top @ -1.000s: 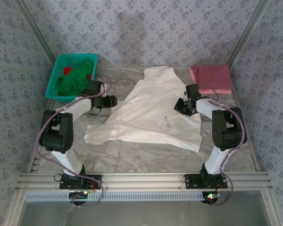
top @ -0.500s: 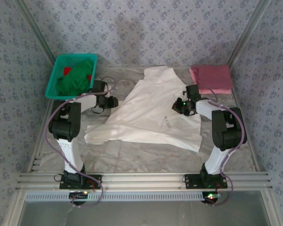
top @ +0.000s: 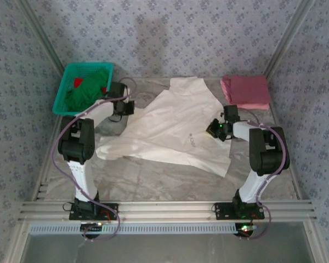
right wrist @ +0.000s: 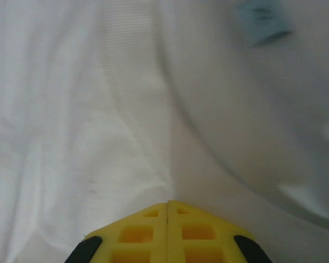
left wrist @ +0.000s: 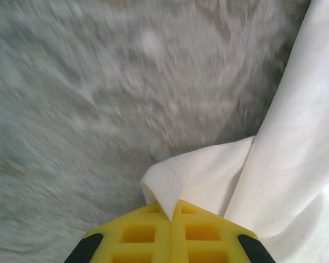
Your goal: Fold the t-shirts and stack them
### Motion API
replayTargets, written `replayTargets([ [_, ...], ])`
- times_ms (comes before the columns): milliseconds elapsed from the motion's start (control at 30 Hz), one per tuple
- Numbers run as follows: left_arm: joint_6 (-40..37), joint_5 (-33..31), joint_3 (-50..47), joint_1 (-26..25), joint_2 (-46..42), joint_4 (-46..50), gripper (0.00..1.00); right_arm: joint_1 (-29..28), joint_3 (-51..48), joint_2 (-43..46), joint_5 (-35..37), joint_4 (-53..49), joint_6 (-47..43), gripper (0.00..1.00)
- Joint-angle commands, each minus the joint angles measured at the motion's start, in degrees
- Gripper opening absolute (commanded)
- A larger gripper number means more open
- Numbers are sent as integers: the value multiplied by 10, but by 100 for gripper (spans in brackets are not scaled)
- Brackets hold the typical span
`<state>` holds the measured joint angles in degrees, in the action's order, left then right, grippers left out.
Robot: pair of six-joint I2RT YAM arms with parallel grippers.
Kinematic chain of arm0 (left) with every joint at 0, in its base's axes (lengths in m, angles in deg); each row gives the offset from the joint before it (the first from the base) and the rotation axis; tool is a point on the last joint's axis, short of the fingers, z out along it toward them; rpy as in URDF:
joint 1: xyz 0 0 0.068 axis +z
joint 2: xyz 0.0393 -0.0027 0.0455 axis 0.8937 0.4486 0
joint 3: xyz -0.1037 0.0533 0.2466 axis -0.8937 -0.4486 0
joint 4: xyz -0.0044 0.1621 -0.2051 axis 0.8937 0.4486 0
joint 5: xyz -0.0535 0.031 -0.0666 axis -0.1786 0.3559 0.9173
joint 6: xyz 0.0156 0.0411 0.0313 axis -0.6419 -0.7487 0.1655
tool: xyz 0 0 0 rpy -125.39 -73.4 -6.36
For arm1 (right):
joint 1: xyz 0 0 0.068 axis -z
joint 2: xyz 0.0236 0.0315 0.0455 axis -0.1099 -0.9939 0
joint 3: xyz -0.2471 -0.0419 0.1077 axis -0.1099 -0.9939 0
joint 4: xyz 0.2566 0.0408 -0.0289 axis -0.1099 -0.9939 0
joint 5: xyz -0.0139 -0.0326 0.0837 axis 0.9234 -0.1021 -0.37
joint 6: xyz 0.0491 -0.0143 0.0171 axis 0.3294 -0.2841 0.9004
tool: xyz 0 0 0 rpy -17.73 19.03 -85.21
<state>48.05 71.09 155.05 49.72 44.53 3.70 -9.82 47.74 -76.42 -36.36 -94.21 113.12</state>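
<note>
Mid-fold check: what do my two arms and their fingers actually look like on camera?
The left arm and right arm both have white links, bulky black joints and looping purplish cables. A green light glows by the right wrist. The fingers are yellow, moulded with square waffle pockets and black at the outer corners.

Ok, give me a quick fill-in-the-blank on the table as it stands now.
1. The spread-out shirt that the left gripper pinches by a corner is ____ in colour.
2. The folded pink shirt lies at the table's far ____ corner.
3. The teal basket holds a large ____ cloth.
Missing words: white; right; green.
</note>
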Motion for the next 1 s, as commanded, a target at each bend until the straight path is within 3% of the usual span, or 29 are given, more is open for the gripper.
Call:
replayTargets([
  [0,-24,-67,87,12,18,51,0,19,-17,22,23,3,33,0],
  [233,-51,-133,258,27,90,124,0,52,-63,26,28,34,65,0],
  [433,-93,-148,485,32,210,210,0,68,-77,38,24,42,68,0],
  [600,-138,-185,750,38,363,307,0,70,-69,46,16,21,50,0],
  [700,-157,-189,803,47,400,296,7,72,-65,53,17,8,41,0],
  [733,-158,-190,799,51,398,285,11,73,-63,55,15,2,38,0],
  [833,-152,-172,798,61,385,281,46,73,-53,60,9,-5,28,0],
  [967,-135,-167,796,61,329,314,78,66,-33,66,11,-21,14,0],
])
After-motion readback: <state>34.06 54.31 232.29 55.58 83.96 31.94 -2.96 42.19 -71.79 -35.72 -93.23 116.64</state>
